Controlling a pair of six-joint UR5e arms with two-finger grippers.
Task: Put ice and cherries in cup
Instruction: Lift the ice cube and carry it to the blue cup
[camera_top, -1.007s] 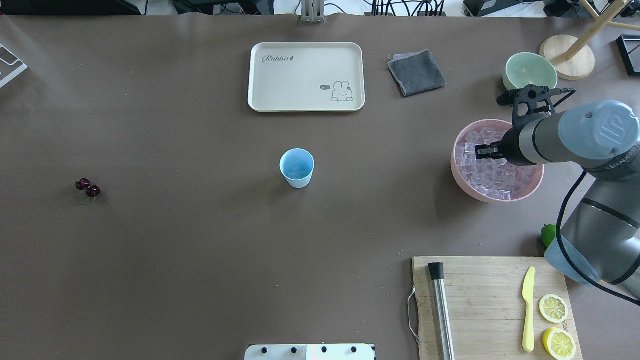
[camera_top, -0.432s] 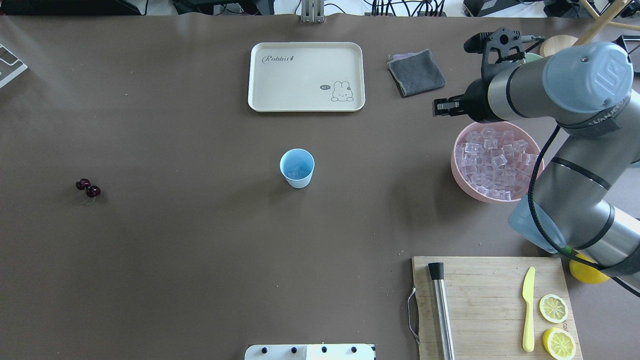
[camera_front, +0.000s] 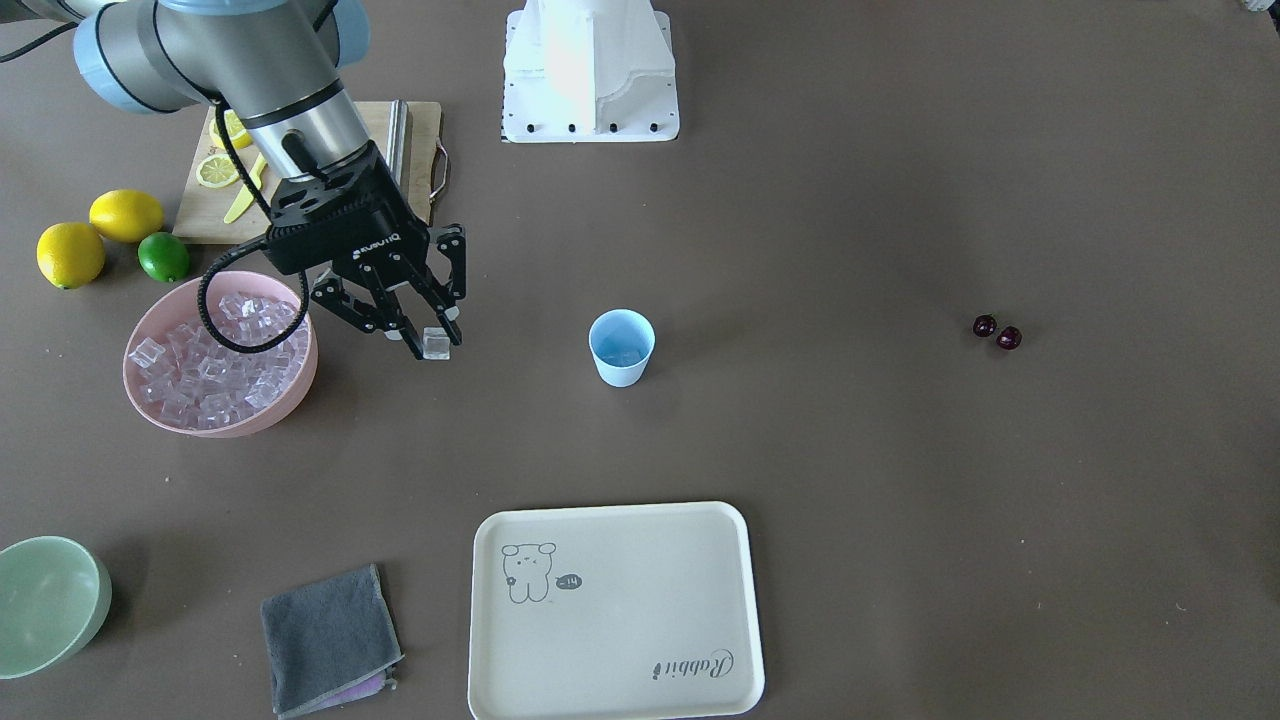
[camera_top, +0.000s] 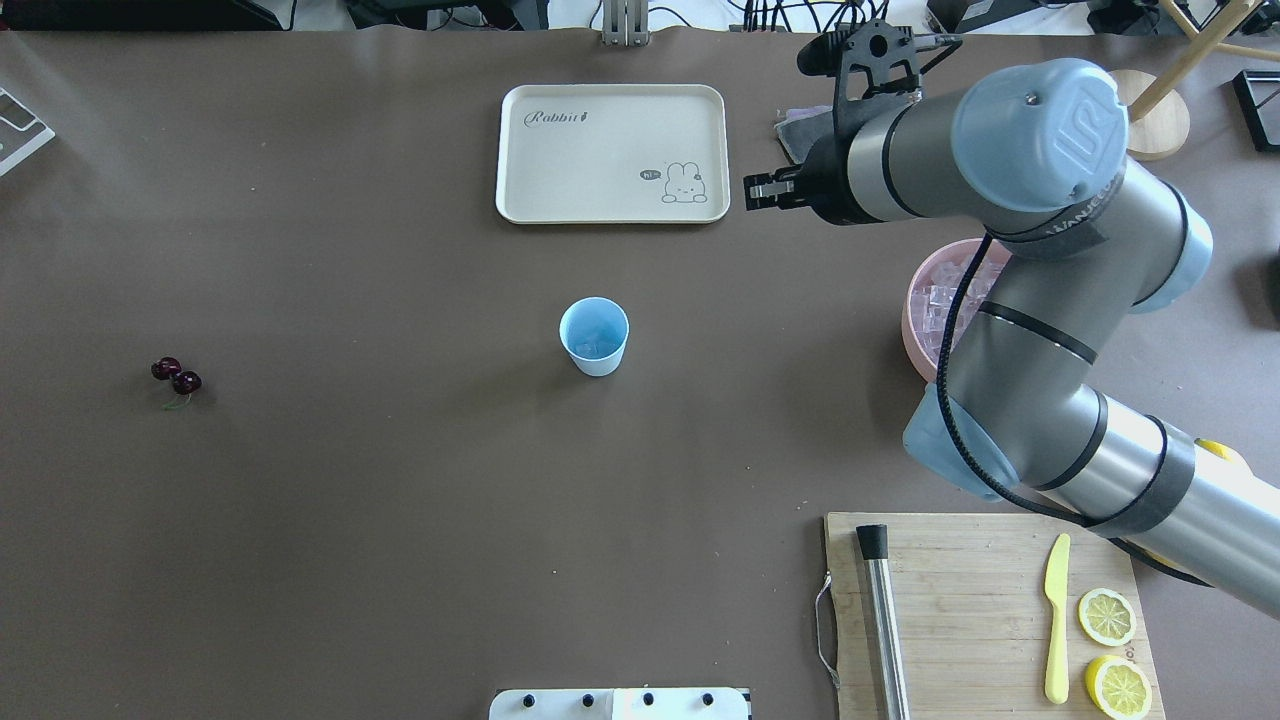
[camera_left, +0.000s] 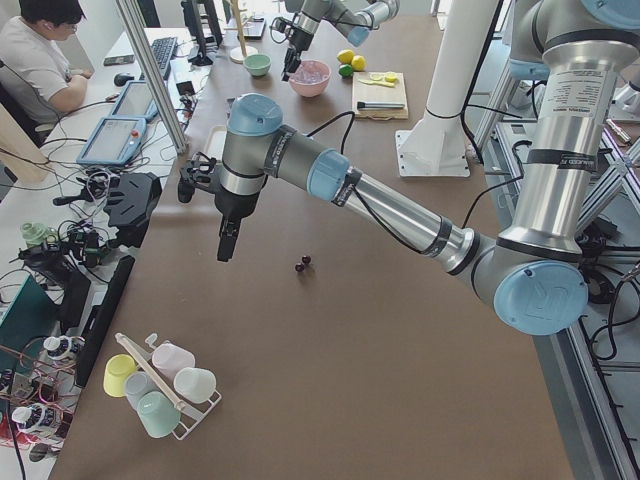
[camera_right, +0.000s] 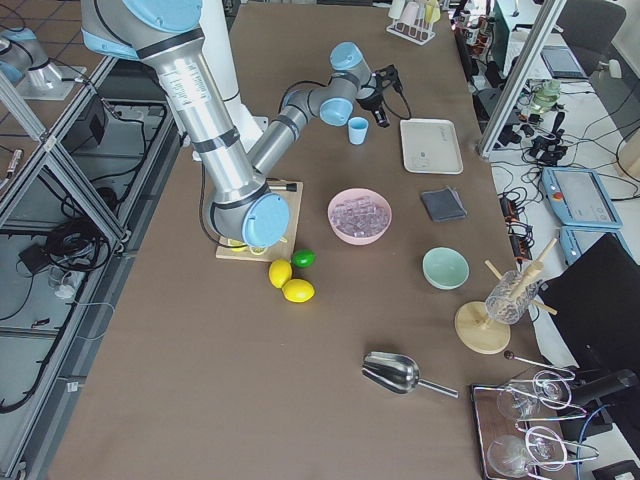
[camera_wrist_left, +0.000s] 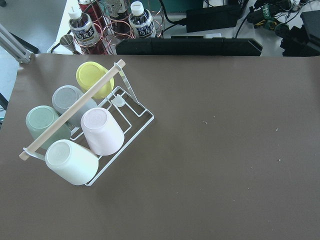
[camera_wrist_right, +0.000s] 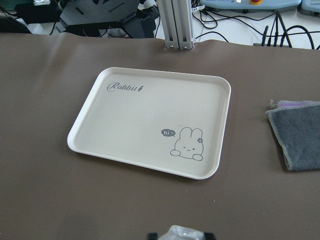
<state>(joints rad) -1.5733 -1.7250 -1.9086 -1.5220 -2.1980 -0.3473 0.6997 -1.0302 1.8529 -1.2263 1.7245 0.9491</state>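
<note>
My right gripper (camera_front: 437, 343) pinches one ice cube (camera_front: 434, 346), left of centre, short of the cup (camera_front: 621, 347), which has some ice inside already, I reckon. The cherries (camera_front: 997, 332) sit far right, untouched. As for the left gripper (camera_left: 228, 243), I can't tell how its fingers stand.

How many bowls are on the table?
2. The pink bowl, full of ice cubes, sits next to the lime. The pale green bowl, empty, sits near the grey cloth. No other bowl shows in any view.
</note>
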